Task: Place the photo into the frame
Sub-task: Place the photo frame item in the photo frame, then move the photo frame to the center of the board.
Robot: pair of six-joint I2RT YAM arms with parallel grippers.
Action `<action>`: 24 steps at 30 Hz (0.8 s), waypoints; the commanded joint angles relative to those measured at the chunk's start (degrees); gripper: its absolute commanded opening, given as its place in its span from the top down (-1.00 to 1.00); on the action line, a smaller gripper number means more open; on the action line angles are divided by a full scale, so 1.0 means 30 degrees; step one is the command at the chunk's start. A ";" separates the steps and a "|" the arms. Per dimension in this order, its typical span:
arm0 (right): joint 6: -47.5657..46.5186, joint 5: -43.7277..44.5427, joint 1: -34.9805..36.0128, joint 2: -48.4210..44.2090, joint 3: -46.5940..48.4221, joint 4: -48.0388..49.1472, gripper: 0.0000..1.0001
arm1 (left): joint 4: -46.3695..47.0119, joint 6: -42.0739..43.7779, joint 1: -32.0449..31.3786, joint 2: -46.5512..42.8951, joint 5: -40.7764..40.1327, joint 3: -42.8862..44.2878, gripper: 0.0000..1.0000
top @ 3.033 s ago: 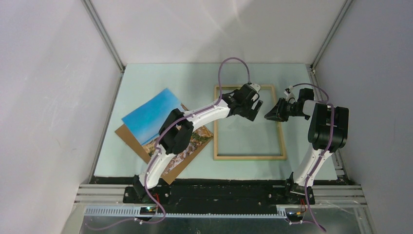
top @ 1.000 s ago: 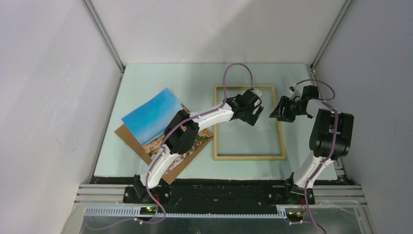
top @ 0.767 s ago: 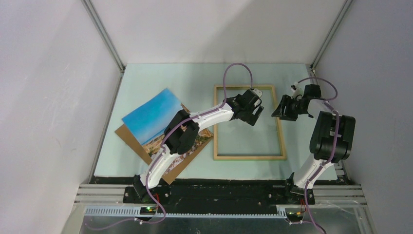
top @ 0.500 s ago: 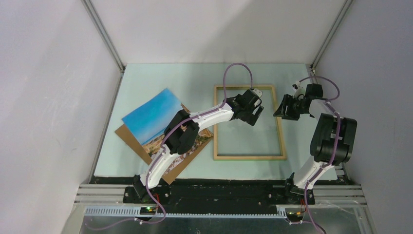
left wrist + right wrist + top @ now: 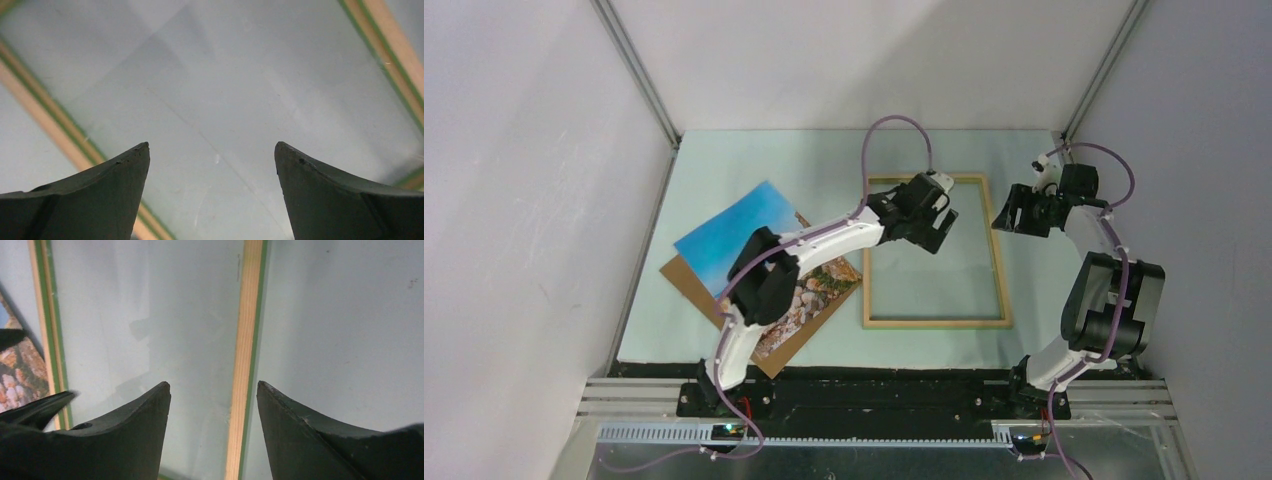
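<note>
- Photo (image 5: 736, 236) lies flat on the left part of the worktop (image 5: 774, 160), turned at an angle, with the blue sky part on the far side and the rocks on the near side.
- A brown board (image 5: 686, 272) lies under the photo and shows at its left and near edges.
- The left arm passes over the middle of the photo and hides a part of it.
- The frame (image 5: 936, 322) lies flat in the middle-right part of the worktop, just beside the photo and apart from it; nothing is inside it.
- In the wrist views the frame (image 5: 395, 44) shows light wood with a thin green line along the edge.
- The left tool (image 5: 934, 228) hangs over the far left area inside the frame; its fingers stand wide apart and hold nothing, and only the worktop shows between them (image 5: 211, 145).
- The right tool (image 5: 1004, 215) hangs over the right side of the frame near the far corner; it is also spread wide and holds nothing.
- In the right wrist view the right rail of the frame (image 5: 245, 340) runs between the two fingers of this tool (image 5: 213, 385), and a corner of the photo (image 5: 15, 375) shows at the left edge.
- The worktop is a pale green sheet, closed in by plain whitish walls (image 5: 524, 200) on three sides, with metal posts (image 5: 639, 72) in the two far corners.
- Both arms stand on a black rail (image 5: 874, 395) at the near edge.
</note>
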 commanded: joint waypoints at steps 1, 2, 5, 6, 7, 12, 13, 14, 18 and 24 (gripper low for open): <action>-0.0523 0.1557 0.0417 -0.0042 0.0601 0.0346 -0.37 | 0.0284 0.1042 0.0280 -0.4228 -0.0326 -0.1558 -0.99; -0.0561 0.2086 0.0663 0.0102 0.0589 0.0433 -0.36 | 0.0277 0.1157 0.0348 -0.4616 -0.0340 -0.2370 -0.99; -0.0622 0.3098 0.1106 0.0916 0.0597 0.0811 -0.31 | 0.0257 0.1871 0.0818 -0.6624 -0.0183 -0.4065 -0.99; -0.0695 0.3482 0.1403 0.1263 0.0595 0.0871 -0.29 | 0.0256 0.2011 0.1066 -0.7001 -0.0034 -0.5025 -0.99; -0.0727 0.3683 0.1504 0.1429 0.0590 0.1025 -0.29 | 0.0251 0.2328 0.1240 -0.8004 0.0094 -0.5479 -0.99; -0.0733 0.4924 0.2012 0.2929 0.0819 0.1263 -0.22 | 0.0277 0.3712 0.3393 -1.1306 0.1561 -0.9496 -0.99; -0.0694 0.5030 0.2036 0.3170 0.0936 0.1170 -0.20 | 0.0261 0.3854 0.3736 -1.1729 0.1780 -0.9970 -0.99; -0.0682 0.5072 0.2040 0.3585 0.1178 0.0990 -0.19 | 0.0264 0.4254 0.4469 -1.2552 0.1836 -1.0882 -0.99; -0.0472 0.5277 0.2093 0.4315 0.1638 0.0961 -0.04 | 0.0268 0.5184 0.6593 -1.4686 0.1972 -1.3151 -0.99; -0.0191 0.5917 0.2260 0.4890 0.2069 0.0999 0.27 | 0.0266 0.5440 0.9095 -1.6843 0.2592 -1.4740 -0.99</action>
